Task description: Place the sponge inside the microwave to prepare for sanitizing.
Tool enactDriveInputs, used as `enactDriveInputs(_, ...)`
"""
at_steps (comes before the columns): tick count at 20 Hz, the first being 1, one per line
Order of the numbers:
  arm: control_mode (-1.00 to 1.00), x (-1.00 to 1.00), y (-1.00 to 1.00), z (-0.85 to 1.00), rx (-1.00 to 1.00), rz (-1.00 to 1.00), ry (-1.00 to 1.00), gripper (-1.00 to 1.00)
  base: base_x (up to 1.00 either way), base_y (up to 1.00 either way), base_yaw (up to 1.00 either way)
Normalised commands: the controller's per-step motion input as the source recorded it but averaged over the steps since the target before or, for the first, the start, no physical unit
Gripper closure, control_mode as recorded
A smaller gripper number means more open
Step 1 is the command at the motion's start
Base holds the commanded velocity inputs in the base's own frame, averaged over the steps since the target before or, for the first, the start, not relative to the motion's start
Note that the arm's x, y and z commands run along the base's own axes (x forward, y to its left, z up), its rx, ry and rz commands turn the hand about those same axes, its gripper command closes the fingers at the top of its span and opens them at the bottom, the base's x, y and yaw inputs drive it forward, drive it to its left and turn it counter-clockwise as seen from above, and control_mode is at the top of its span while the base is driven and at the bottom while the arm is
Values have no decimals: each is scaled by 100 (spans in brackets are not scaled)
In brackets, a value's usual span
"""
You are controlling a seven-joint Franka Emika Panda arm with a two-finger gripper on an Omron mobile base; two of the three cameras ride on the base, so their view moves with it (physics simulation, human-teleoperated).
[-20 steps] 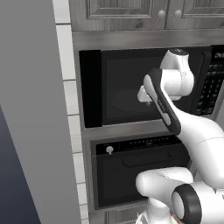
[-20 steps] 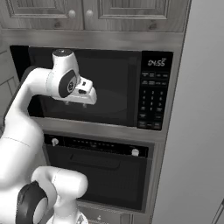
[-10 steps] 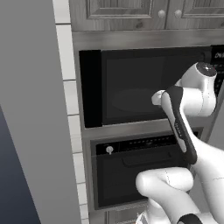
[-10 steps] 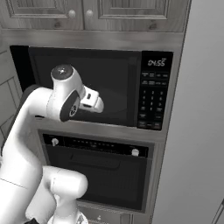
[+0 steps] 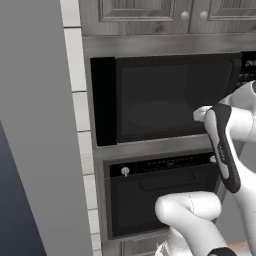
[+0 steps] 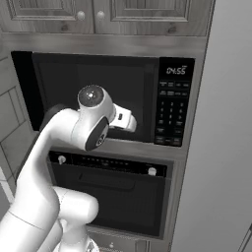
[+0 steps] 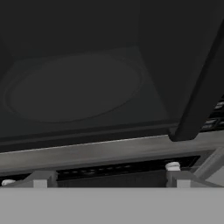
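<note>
Lowered and swung right since a second ago, the white arm now holds its gripper near the lower right corner of the closed microwave, by the keypad; the hand view faces the dark window and turntable. Its fingers stand wide apart, holding nothing. Below sits the black oven

- Grey wood cabinet doors with small round knobs are hanging along the top.
- White wall tiles are running down the left.
- A black oven is sitting below.
</note>
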Motion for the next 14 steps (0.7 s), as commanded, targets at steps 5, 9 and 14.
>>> enactDriveInputs(5, -100, -11, -50, 25, -3, 0, 0, -100, 0, 0, 0)
enactDriveInputs(9, -100, -9, -39, 14, -5, 0, 0, -100, 0, 0, 0)
enactDriveInputs(14, -100, 16, -27, 3, -9, 0, 7, -100, 0, 0, 0)
